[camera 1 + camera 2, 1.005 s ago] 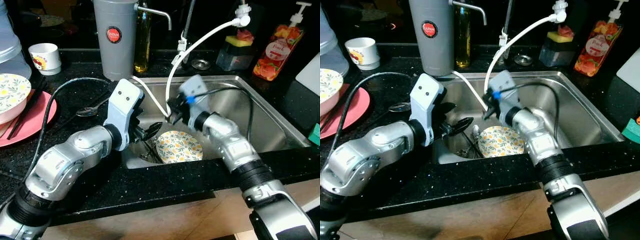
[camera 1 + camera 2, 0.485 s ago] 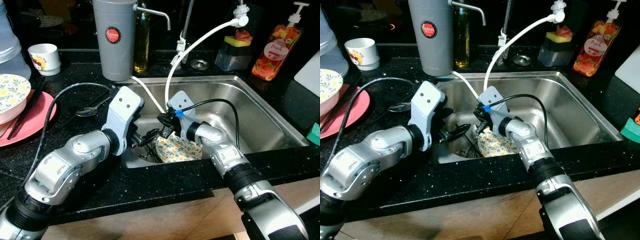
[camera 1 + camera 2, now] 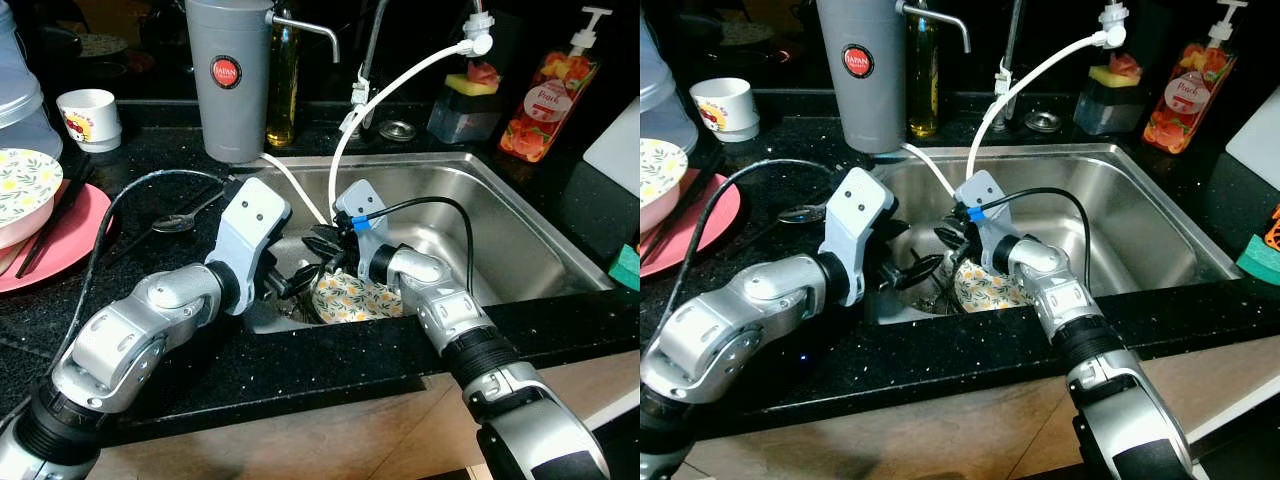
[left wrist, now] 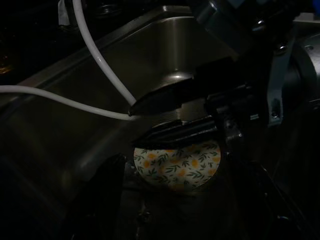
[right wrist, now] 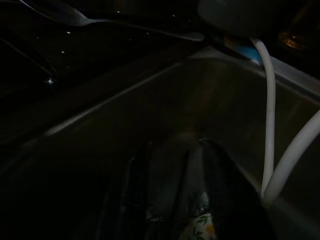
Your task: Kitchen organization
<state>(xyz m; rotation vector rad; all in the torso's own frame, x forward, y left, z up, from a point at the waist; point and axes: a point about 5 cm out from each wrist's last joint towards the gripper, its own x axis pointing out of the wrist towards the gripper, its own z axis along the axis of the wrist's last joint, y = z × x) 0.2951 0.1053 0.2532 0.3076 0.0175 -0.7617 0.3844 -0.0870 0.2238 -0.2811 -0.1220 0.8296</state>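
In the stainless steel sink basin (image 3: 520,230), near its front wall, lies a round floral-patterned dish with yellow flowers and green leaves (image 3: 358,300), face up near the drain. Both grippers crowd over it. The left gripper (image 3: 296,280) reaches in from the counter side, its two black fingers (image 4: 170,95) parted with nothing between them, hovering short of the dish, low in the left wrist view. The right gripper (image 3: 326,243) reaches in nearly level from the right over the dish's left edge; whether its fingers are spread or pinched I cannot tell (the right wrist view is too dark to settle it).

The main risk, as I judge it, is collision: the two sets of fingers are very near each other over one small dish, and either could knock the other or push the dish sideways against the wall. The white flexible hose (image 3: 340,160) loops down right beside both wrists and could snag. A thin, wet rim lying flat also gives little to grip, so a pinch may slip and drop it onto the steel.

Being round, the dish has no long axis to speak of; it lies roughly flat, its patterned face pointing up. A silver metal spoon (image 3: 180,222) rests on the black speckled countertop (image 3: 330,370) beside the sink.
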